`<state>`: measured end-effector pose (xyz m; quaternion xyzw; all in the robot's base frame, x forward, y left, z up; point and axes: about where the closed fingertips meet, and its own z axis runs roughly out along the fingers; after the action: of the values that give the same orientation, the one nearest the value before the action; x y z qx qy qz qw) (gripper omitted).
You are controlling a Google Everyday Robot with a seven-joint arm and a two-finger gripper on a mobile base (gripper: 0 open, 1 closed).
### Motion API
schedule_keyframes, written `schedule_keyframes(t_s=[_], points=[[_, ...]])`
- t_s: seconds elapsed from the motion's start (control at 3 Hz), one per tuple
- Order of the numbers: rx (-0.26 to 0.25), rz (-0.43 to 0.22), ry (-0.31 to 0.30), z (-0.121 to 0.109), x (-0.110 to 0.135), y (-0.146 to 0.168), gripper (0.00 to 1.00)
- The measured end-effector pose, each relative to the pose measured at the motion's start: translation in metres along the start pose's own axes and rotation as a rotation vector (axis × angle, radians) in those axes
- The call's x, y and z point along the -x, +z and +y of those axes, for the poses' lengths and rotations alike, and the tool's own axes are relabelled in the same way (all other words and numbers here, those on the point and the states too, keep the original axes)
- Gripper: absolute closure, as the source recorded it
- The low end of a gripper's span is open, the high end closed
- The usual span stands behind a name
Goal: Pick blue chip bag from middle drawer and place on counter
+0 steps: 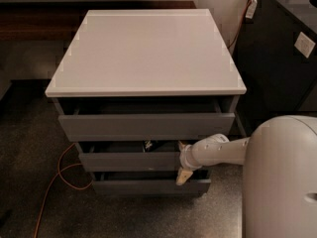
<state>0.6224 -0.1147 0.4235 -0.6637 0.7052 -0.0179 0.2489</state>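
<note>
The arm (223, 150) reached in level from the right. Its tool (182, 161) sat at the right end of the middle drawer (129, 161) front, spread wide and gripping nothing, one tip above the front and one below. The blue chip bag (148, 145) lay dark, flecked with white, inside that part-open drawer, beneath the table (146, 53).

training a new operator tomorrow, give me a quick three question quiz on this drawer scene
1. True or false: the pale robot gripper is at the top drawer.
2. What lies on the dark speckled floor left of the drawers? A) thin orange cable B) blue rope C) white bowl
3. Short answer: what slab tops the drawers?
Key: 1 false, it is at the wide grey middle drawer. 2 A. 3 the glossy pale grey-white counter.
</note>
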Motion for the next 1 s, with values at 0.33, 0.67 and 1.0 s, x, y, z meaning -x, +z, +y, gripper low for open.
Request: schedule_keyframes(t_s=[0.33, 0.67, 1.0], points=[[0.012, 0.011, 0.011, -0.0057, -0.0005, 0.0085, 0.00], [0.025, 0.022, 0.025, -0.0098, -0.0028, 0.0143, 0.17], [0.049, 0.032, 0.035, -0.0109, -0.0070, 0.0162, 0.47]])
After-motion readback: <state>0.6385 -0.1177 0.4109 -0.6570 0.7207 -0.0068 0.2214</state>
